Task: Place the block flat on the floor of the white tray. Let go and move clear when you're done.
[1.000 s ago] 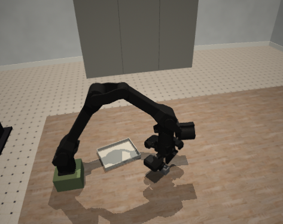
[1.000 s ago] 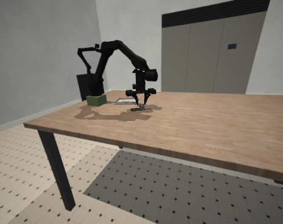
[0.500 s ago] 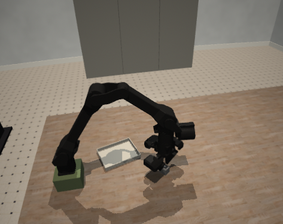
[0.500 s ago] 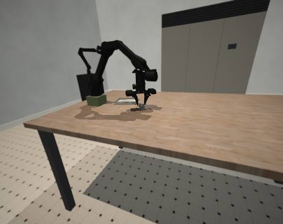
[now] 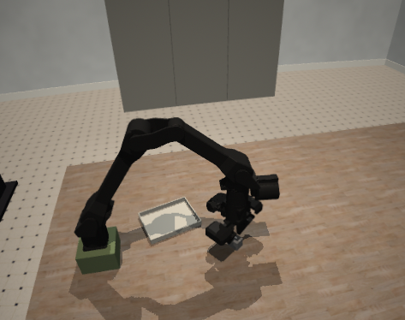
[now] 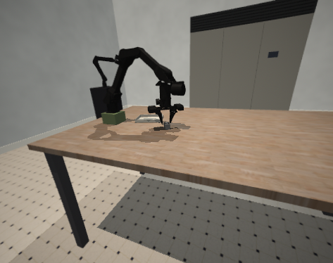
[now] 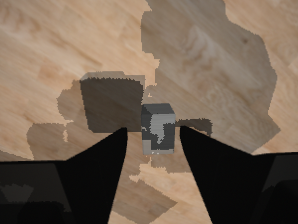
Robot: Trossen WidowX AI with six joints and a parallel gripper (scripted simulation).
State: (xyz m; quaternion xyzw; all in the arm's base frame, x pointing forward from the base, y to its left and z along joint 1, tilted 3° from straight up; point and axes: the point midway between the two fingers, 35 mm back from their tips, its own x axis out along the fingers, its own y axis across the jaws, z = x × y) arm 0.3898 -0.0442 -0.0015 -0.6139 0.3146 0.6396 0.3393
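In the wrist view the gripper (image 7: 152,131) is seen with its two dark fingers spread apart, nothing clamped between them; the small grey block (image 7: 158,128) is seen in the gap just past the tips, resting on the wooden table (image 7: 45,45), with neither finger seen to touch it — a dark square shadow is cast on the wood at about ten o'clock from the block. In the top view the block (image 5: 238,243) is found directly under the lowered gripper (image 5: 231,238), outside the white tray (image 5: 193,210); the tray is set just beside the gripper at about ten o'clock, flat on the table, its floor partly shaded. The green base block (image 5: 110,258) carrying the black arm (image 5: 190,139) is placed at about nine o'clock from the tray — near it, not touching. Beyond the table, grey cabinet doors (image 5: 194,51) are seen against the far wall.
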